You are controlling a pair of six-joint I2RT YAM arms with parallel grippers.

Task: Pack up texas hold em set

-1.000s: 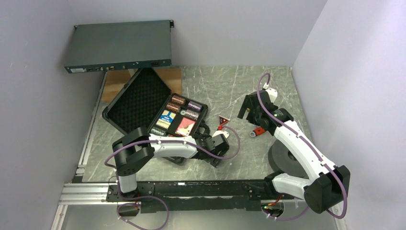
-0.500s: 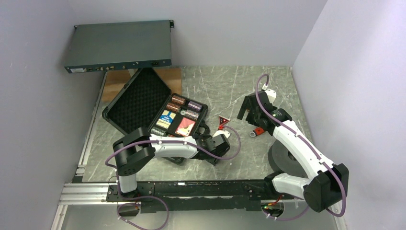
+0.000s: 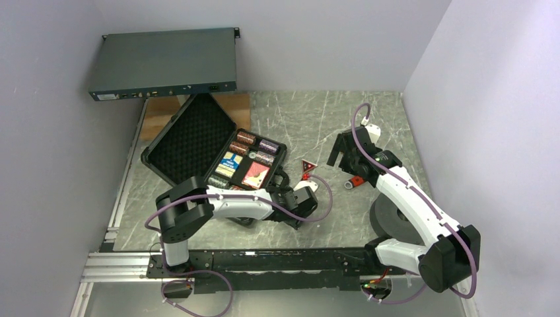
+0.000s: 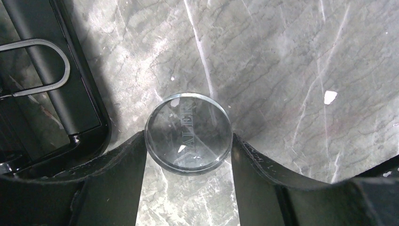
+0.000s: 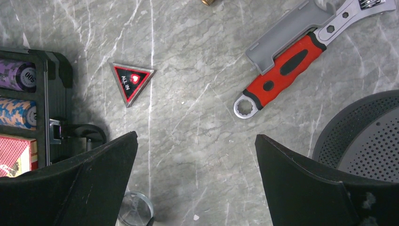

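Clear disc point(image 4: 188, 133) reads "ALER"; triangle point(image 5: 132, 83) "ALL IN".

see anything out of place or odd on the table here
A red-handled wrench lies on the table right of the open case; it is a tool, not poker gear. The triangular ALL IN marker also lies loose outside the case.
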